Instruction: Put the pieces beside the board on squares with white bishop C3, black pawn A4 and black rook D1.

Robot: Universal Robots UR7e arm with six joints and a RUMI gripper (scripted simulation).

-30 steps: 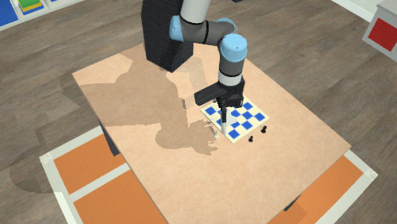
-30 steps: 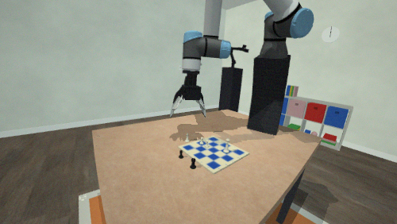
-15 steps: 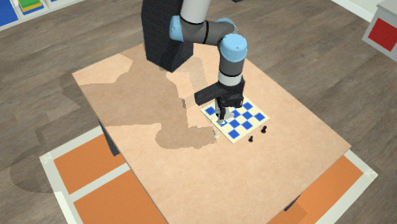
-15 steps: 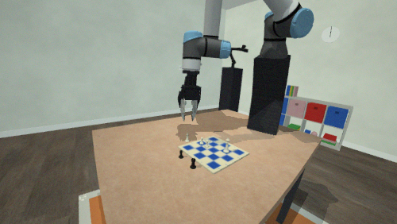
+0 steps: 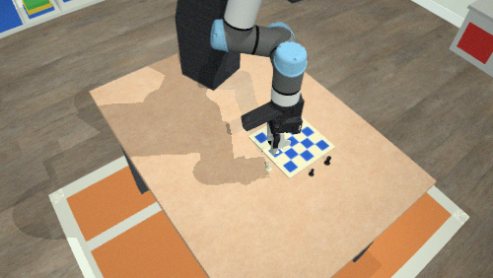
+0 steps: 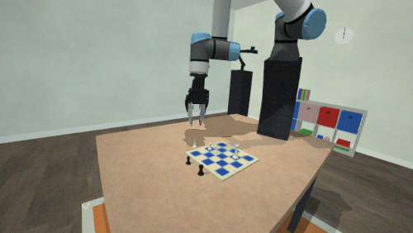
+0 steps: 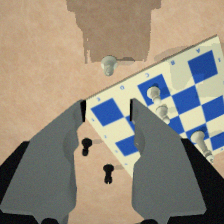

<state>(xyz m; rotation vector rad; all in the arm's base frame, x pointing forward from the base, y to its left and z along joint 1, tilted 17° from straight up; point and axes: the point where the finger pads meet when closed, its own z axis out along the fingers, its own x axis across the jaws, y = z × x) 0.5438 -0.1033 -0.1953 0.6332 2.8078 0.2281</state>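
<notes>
On the desk point(image 6: 140, 182) we see the white bishop point(image 6: 194, 143) just off the board point(image 6: 244, 164), the black pawn point(image 6: 188, 160) and black rook point(image 6: 201, 169) beside its near edge. Our hand point(image 6: 196, 121) hangs above, narrowed, holding nothing.

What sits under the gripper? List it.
The gripper hangs high and holds nothing. Below it the wrist view shows the board's corner, two black pieces on the table, and a white piece beyond. The fingers cover some squares.
</notes>
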